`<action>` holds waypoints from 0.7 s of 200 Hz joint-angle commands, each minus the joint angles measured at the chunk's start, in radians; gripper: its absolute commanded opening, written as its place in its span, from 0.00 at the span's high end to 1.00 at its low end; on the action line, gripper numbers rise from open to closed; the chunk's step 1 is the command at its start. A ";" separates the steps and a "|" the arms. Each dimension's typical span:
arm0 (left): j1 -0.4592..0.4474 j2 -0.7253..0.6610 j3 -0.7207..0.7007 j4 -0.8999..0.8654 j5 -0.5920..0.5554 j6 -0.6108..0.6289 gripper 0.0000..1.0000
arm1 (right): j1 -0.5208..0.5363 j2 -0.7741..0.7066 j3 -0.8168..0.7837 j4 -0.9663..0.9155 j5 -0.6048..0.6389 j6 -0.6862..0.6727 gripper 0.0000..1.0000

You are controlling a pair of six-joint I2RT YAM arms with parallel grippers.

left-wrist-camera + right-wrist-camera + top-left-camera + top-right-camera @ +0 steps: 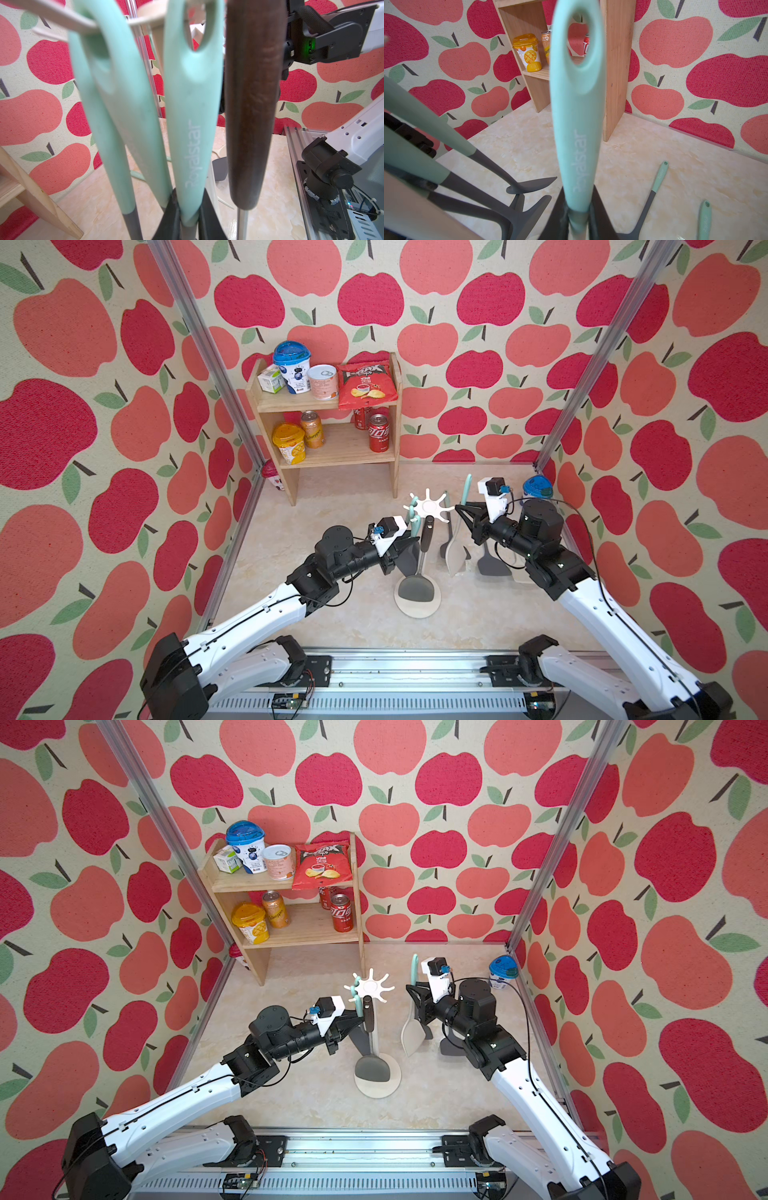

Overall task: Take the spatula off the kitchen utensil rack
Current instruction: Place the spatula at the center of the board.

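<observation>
The right gripper (579,216) pinches the mint-handled pale-bladed spatula (577,124) upright, its hang-hole free of any prong, just beside the white star-topped kitchen utensil rack (428,507). The left gripper (189,218) clamps a second mint handle (193,128) hanging there (probably steadying the stand).

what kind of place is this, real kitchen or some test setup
Probably a staged robot test cell, not a real kitchen: apple-print cloth walls on metal posts, two robot arms on a rail, and props like a snack shelf and utensil rack.
</observation>
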 commanded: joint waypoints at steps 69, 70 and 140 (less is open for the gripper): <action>0.006 0.001 -0.042 -0.138 -0.017 0.006 1.00 | -0.025 0.137 0.137 0.008 0.048 0.070 1.00; 0.005 0.000 -0.042 -0.137 -0.018 0.005 1.00 | -0.025 0.139 0.139 0.008 0.049 0.070 1.00; 0.006 0.000 -0.037 -0.135 -0.015 0.012 1.00 | -0.031 0.269 0.251 -0.048 0.069 0.113 1.00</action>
